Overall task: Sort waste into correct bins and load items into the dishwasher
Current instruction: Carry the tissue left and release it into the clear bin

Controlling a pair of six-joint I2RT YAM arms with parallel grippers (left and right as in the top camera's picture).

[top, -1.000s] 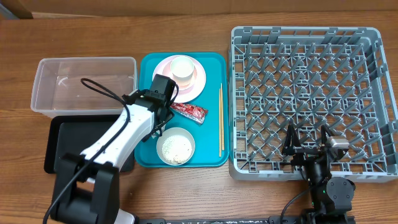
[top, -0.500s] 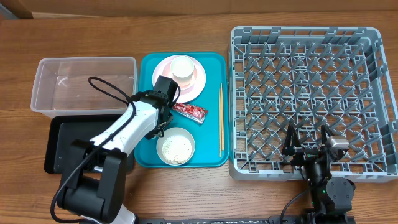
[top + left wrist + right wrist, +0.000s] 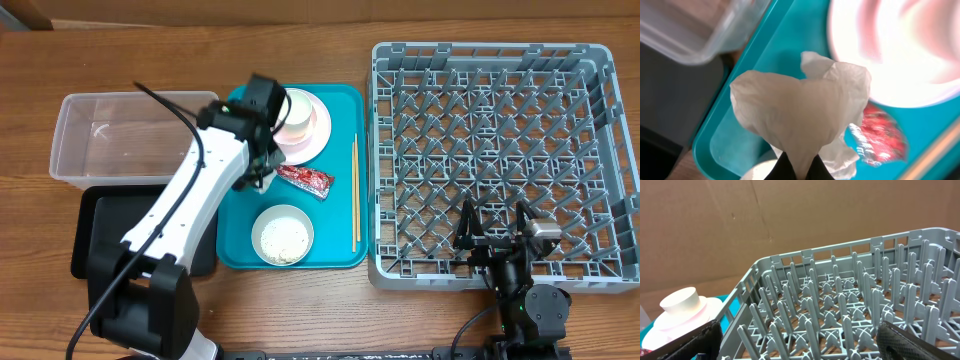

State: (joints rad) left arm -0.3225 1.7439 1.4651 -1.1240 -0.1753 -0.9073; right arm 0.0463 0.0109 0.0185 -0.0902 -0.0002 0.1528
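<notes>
bright, even light from above; soft shadows on the tabletop. left wrist view blurred, napkin fairly sharp, plate blown out by glare.

The clear tub stands open-topped beside the teal tray; the left arm crosses over the black tray, partly covering it.

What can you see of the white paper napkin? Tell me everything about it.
The napkin is thin white paper, crumpled into a loose, puffy bunch with soft folds and one pointed flap sticking out. The left gripper is shut on its narrow end. It hangs over the teal tray near the tray's edge, seemingly lifted off it, beside the red snack wrapper. Nothing else visibly touches it.
</notes>
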